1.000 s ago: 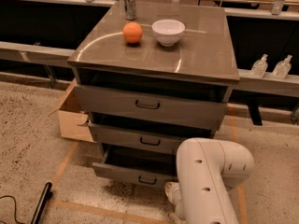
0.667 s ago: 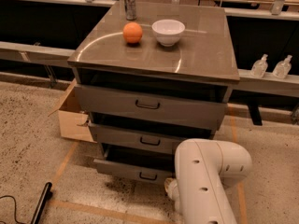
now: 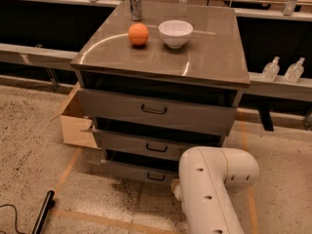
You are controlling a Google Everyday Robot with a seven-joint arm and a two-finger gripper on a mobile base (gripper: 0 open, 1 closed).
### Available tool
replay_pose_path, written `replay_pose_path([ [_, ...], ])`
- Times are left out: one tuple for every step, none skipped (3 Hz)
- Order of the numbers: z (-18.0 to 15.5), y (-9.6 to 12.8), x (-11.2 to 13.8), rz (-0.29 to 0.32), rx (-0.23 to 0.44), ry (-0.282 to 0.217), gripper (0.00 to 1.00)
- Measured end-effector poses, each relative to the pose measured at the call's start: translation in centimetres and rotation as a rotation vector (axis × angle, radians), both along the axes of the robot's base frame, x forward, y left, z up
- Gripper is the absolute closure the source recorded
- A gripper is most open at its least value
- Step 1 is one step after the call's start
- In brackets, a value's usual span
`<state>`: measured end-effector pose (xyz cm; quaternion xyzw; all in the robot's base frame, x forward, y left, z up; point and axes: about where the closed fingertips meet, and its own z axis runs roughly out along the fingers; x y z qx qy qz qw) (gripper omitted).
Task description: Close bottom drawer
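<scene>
The grey cabinet (image 3: 161, 57) has three drawers, all pulled out a little. The bottom drawer (image 3: 139, 172) is the lowest one, with a shallow grey front and a small dark handle (image 3: 156, 177). Its front stands slightly forward of the middle drawer (image 3: 146, 145) above it. My white arm (image 3: 214, 184) reaches down at the bottom drawer's right end. The gripper is hidden behind the arm, close to the drawer front.
An orange (image 3: 138, 33), a white bowl (image 3: 175, 33) and a metal can (image 3: 135, 3) stand on the cabinet top. A cardboard box (image 3: 75, 123) sits left of the cabinet. Two clear bottles (image 3: 282, 69) stand on a ledge at right. A black cable and rod (image 3: 41, 211) lie on the floor.
The bottom drawer has slid inward toward the cabinet. My arm has moved slightly forward and left with it.
</scene>
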<state>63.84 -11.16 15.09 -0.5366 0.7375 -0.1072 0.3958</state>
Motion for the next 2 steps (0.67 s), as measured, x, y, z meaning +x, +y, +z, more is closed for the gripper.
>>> replay_pose_path([
  [0.3,-0.4,1.6,0.004,-0.015,-0.017,1.0],
  [0.6,-0.5,2.7,0.009,-0.013,-0.019,1.0],
])
